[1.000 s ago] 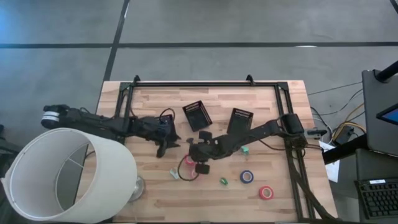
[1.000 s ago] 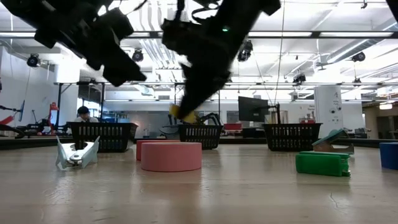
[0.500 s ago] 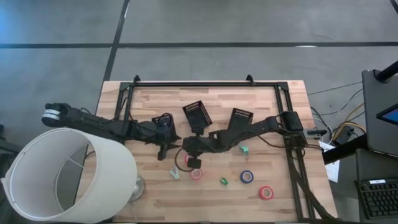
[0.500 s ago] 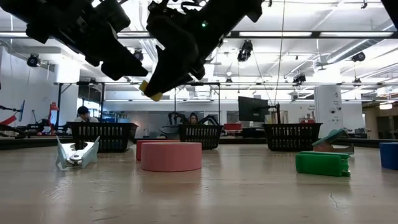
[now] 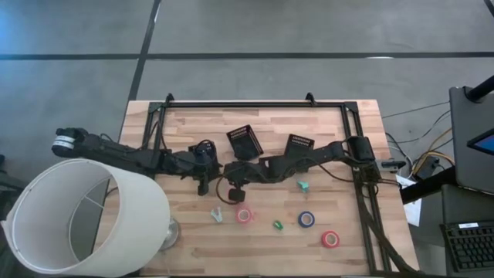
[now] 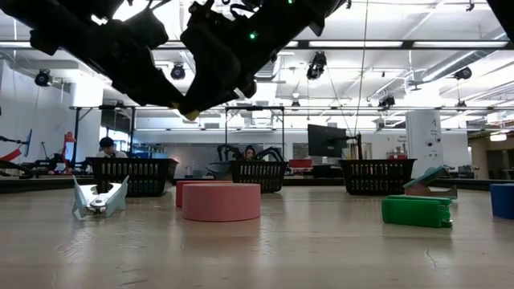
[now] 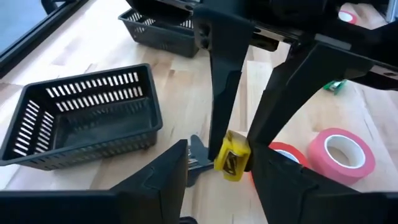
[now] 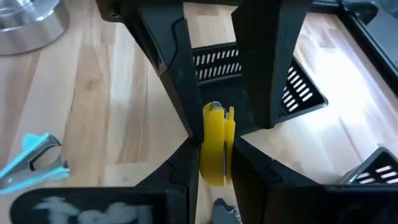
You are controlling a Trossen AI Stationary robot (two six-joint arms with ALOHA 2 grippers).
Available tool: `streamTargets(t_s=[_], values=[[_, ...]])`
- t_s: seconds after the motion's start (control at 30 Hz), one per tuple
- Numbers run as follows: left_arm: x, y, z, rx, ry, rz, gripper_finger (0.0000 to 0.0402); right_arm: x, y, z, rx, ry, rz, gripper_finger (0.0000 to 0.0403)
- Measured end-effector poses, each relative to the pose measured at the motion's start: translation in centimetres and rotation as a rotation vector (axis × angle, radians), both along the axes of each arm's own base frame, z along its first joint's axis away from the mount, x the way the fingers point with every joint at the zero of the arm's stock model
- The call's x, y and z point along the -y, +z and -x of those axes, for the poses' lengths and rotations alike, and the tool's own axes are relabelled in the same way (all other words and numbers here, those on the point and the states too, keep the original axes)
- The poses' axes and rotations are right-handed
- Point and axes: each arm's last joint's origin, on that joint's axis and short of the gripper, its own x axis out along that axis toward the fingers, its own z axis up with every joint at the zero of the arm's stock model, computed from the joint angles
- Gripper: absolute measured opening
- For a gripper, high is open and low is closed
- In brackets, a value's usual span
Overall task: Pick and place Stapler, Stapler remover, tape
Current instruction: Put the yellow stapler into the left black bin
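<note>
Looks like a robotics lab or workshop w/ open-plan floor. Low view shows ceiling strip lights [image 6: 385, 46], a monitor [image 6: 325, 140] and a person [image 6: 105, 147] seated at far benches. Wooden table [image 5: 193, 245] sits on grey concrete floor.

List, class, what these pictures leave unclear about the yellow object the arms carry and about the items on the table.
- Yellow object, right wrist view: clamped in the right pincer; its dark fingers cover its sides, so what it is stays unclear.
- Left pincer, high view: too small and dark to tell open from shut.
- Blue roll, low view: cut off by the picture's edge.
- Rear pink roll, low view: mostly hidden behind the nearer pink roll.
</note>
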Motion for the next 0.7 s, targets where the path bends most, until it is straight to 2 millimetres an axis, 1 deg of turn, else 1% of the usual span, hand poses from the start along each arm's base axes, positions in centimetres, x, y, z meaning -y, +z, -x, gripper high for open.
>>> streamTargets(t_s=[0.1,0.27,0.37,0.43,0.53,0.7], values=[[0.04,0.0,0.0,0.0,-0.005,0.002,0.0147,0.0,0.02,-0.02,0.001,0.006,0.014,0.0068],[0.02,0.0,0.0,0.0,-0.006,-0.002,0.0082,0.29,0.03,-0.06,0.002,0.001,0.013,0.0068],[0.08,-0.03,0.02,-0.007,-0.037,-0.015,0.0055,0.39,0.02,-0.06,0.001,0.004,0.009,0.0068],[0.08,-0.03,0.02,-0.008,-0.042,-0.023,0.005,0.47,0.02,-0.07,0.001,0.003,0.008,0.0068],[0.07,-0.03,0.02,-0.008,-0.037,-0.024,0.0055,0.62,0.02,-0.09,0.001,0.0,0.008,0.0073],[0.01,-0.01,0.01,-0.004,-0.019,-0.015,0.0059,0.94,0.03,-0.12,-0.002,0.001,0.03,0.0104]])
